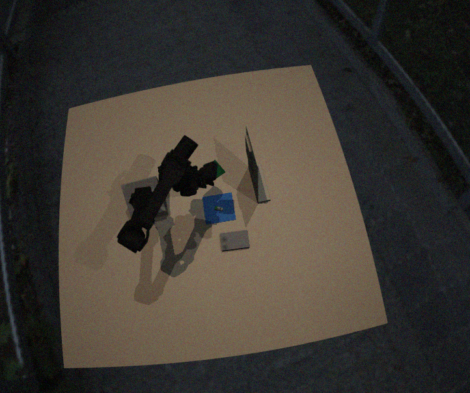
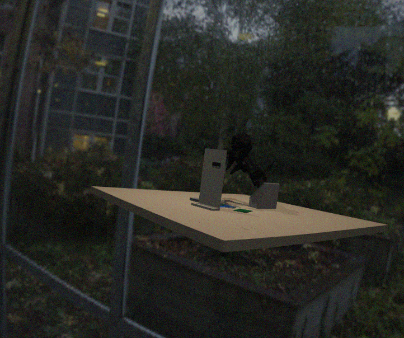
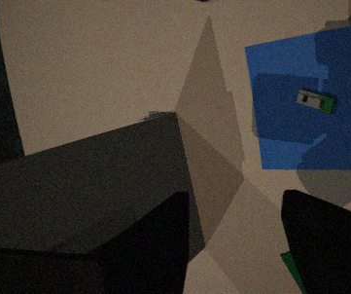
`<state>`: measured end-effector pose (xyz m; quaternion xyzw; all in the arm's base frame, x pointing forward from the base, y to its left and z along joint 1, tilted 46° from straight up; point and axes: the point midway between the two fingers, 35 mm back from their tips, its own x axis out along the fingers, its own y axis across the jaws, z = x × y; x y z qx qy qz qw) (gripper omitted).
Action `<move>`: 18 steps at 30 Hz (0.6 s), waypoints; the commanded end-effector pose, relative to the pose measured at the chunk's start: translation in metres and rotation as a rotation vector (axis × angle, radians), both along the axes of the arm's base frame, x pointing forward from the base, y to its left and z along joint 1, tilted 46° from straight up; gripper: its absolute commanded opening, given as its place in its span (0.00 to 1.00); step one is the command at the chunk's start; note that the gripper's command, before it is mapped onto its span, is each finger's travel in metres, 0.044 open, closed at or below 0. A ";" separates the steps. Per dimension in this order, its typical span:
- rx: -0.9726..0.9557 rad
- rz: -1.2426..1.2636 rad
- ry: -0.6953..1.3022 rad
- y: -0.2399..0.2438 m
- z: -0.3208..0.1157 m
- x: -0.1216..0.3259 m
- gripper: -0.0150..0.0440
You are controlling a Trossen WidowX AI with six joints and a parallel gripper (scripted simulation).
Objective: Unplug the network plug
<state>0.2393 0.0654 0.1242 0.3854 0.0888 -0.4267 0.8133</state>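
Note:
The plug [image 1: 218, 208] [image 3: 315, 100], grey with a green end, lies on the blue square [image 1: 226, 217] [image 2: 228, 206] [image 3: 276, 158], well inside its edges. The upright panel [image 1: 252, 177] [image 2: 211, 185] [image 3: 101, 195] stands apart from it, and its opening [image 2: 216, 164] shows dark in the exterior view. My gripper [image 2: 230, 170] [image 3: 235, 203] is partly open, with nothing between its fingers. It hangs above the table, clear of the plug, and on the base side of the panel. The tab on the plug is too small to make out.
A flat grey box [image 1: 234, 241] lies on the table beyond the blue square. A green patch [image 1: 219, 170] [image 2: 242, 210] [image 3: 292, 270] lies on the other side, partly under the arm in the top view. The arm's grey base [image 2: 264, 196] stands behind.

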 end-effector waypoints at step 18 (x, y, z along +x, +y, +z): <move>-0.006 0.004 -0.024 0.020 0.027 -0.005 0.87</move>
